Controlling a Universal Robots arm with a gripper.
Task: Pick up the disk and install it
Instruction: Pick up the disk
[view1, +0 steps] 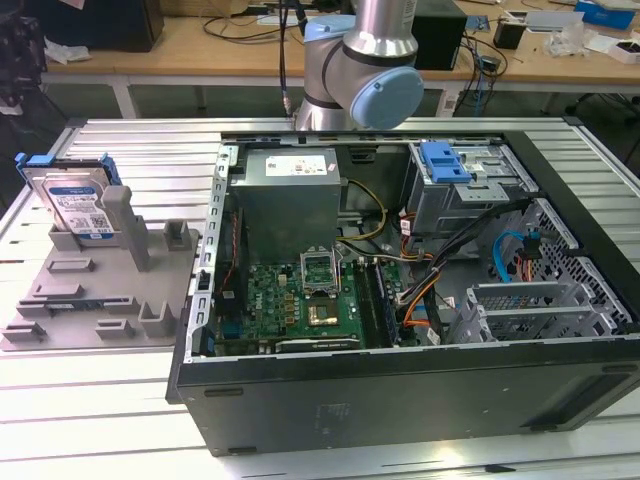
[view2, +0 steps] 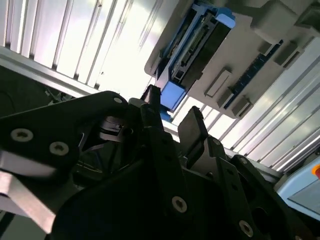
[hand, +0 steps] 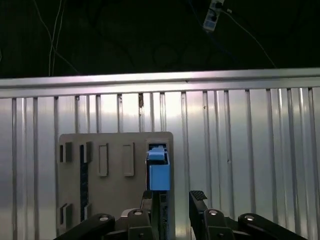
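Grey fixture holds the blue-labelled disk; tool spread apart.

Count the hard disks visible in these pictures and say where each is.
1. The disk stands on edge in the grey holder, at the exterior view's left of the computer case. The case's drive cage may hide others.

I count one flat rectangular silver disk in a blue frame, one grey plastic fixture plate, one open black metal computer case, one green motherboard, one grey metal power-supply box, and two black fingers on my one gripper.
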